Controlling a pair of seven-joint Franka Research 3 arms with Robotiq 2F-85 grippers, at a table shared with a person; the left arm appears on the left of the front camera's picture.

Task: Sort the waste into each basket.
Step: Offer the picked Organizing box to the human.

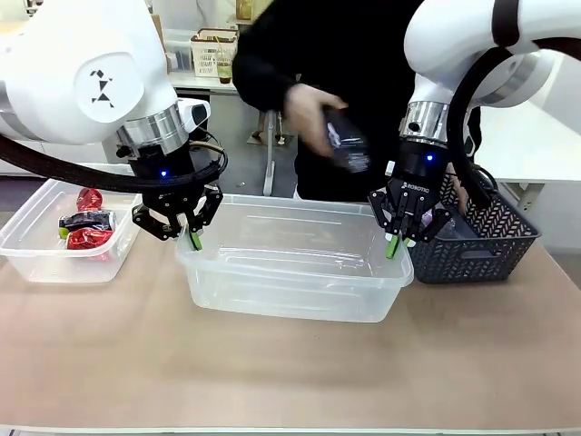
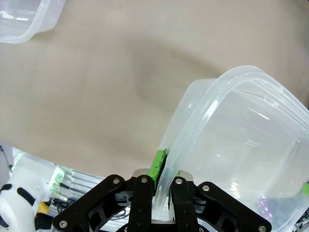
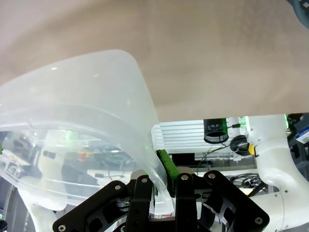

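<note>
Front view. The left gripper (image 1: 192,238) and the right gripper (image 1: 397,243) each pinch an opposite end rim of the large clear rectangular plastic tub (image 1: 295,269), which is held up over the centre of the tan surface (image 1: 290,372); holding both ends probably steadies or positions it to receive waste. At 9 o'clock from it stands a second, alike clear tub (image 1: 36,262), already holding several small red shiny packets and a dark wrapper. At 3 o'clock, just behind the right gripper, is a dark blue-grey lattice-walled basket (image 1: 486,241). The person's hand (image 1: 313,113) holds a dark-looking bottle (image 1: 348,145) (blurred by motion, its make unclear) above the far edge of the central tub, seemingly on its way in.

Left wrist view. The left gripper (image 2: 162,183) has its green-padded fingers (image 2: 157,164) pressed onto the thin rolled rim of the central tub (image 2: 241,145), one finger outside the wall, one inside. A corner of the second tub (image 2: 26,21) shows at 11 o'clock, well apart across bare surface (image 2: 111,82).

Right wrist view. The right gripper (image 3: 161,186) likewise clamps the rim of the central tub (image 3: 87,96), a green pad (image 3: 166,164) lying against the wall. The tub's inside appears empty here.
</note>
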